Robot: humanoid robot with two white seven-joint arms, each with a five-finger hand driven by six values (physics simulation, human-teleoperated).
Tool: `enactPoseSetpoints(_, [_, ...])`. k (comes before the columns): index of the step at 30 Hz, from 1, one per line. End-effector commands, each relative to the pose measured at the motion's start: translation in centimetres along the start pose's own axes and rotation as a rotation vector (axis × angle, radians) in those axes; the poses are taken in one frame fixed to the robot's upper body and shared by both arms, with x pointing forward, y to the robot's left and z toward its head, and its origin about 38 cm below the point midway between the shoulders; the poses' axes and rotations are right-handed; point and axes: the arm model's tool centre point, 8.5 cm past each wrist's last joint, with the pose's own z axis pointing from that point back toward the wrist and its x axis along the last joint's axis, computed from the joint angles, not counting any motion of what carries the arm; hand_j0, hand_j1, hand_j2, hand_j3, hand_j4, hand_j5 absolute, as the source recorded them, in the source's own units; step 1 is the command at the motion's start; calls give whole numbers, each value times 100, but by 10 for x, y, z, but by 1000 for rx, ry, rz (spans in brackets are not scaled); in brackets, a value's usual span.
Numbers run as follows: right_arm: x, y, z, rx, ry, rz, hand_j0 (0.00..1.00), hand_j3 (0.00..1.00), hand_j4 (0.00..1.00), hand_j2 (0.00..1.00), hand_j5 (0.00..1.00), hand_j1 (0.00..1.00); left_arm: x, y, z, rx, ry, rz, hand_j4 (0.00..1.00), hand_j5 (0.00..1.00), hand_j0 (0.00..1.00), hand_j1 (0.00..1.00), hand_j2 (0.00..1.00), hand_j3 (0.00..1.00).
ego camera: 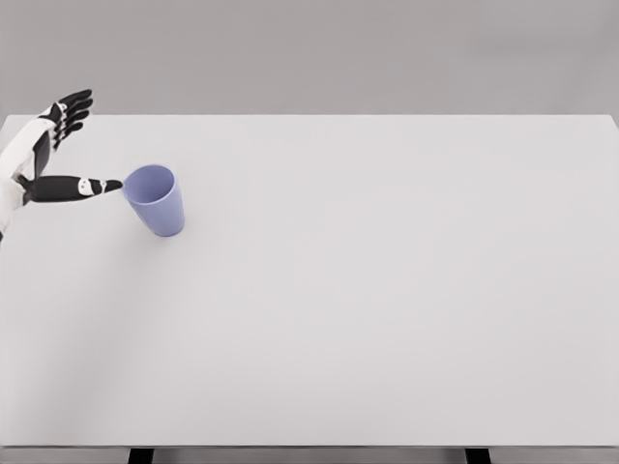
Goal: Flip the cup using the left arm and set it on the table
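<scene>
A pale blue cup [156, 199] stands on the white table [368, 290] at the left, its open mouth up and turned a little toward the left. My left hand [85, 145] hangs just left of it at the picture's left edge, fingers spread and holding nothing. The thumb tip [111, 185] reaches almost to the cup's rim; whether it touches I cannot tell. The other fingers [73, 106] point up and away, slightly to the right. The right arm does not show.
The table's far edge runs straight across behind the hand, and its front edge lies at the bottom with dark legs [141, 454] below. A plain grey wall stands behind.
</scene>
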Motion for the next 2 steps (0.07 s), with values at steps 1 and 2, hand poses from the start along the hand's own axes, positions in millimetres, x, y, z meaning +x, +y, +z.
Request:
enactPoseSetpoints(1, [0,0,0,0,0,1,100,100,100,100,100,100,5,3,1,-4,-9,-16,100,100,100,100,100,100])
enactPoseSetpoints(2, [0,0,0,0,0,0,100,100,100,100,100,100,8,2,1,-4,-20,-19,100,100,100,100,100,100])
